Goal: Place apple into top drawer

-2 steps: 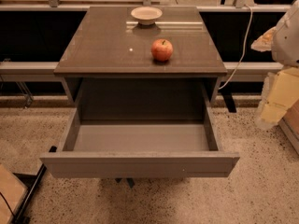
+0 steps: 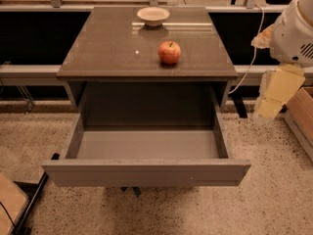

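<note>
High front view, gripper (image 2: 268,106) at right

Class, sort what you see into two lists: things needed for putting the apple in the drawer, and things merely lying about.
Needed:
apple, on the cabinet top
top drawer, open
hand, right of the cabinet, away from the apple

Lying about:
bowl, at the top's back edge
box, far right

Gripper (image 2: 268,106) seen at 3 o'clock, pointed down; white arm (image 2: 293,33) held above it, at 2 o'clock.
</note>
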`<state>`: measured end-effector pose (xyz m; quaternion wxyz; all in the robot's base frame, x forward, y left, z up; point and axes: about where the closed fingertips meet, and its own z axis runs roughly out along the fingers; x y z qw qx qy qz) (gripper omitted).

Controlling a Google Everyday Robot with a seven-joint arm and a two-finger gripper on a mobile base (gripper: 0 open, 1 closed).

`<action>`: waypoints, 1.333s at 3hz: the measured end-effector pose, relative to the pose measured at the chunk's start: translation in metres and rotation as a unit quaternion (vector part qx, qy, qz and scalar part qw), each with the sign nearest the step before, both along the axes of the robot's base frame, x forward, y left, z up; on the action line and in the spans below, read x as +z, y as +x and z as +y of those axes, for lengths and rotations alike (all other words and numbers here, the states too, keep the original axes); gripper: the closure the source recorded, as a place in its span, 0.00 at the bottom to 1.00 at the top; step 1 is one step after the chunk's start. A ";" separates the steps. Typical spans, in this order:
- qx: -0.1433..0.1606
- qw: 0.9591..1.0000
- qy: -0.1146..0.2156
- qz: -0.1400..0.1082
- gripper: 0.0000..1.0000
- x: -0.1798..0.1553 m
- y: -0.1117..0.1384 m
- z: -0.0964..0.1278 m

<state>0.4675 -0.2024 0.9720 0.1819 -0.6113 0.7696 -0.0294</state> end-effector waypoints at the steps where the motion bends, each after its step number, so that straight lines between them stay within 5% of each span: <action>1: 0.000 1.000 0.000 0.000 0.00 0.000 0.000 0.000; 2: -0.017 0.999 0.047 -0.014 0.00 -0.007 0.014 0.012; 3: -0.026 0.989 0.135 -0.054 0.00 -0.017 0.086 0.044; 4: -0.038 0.980 0.180 -0.071 0.00 -0.029 0.143 0.060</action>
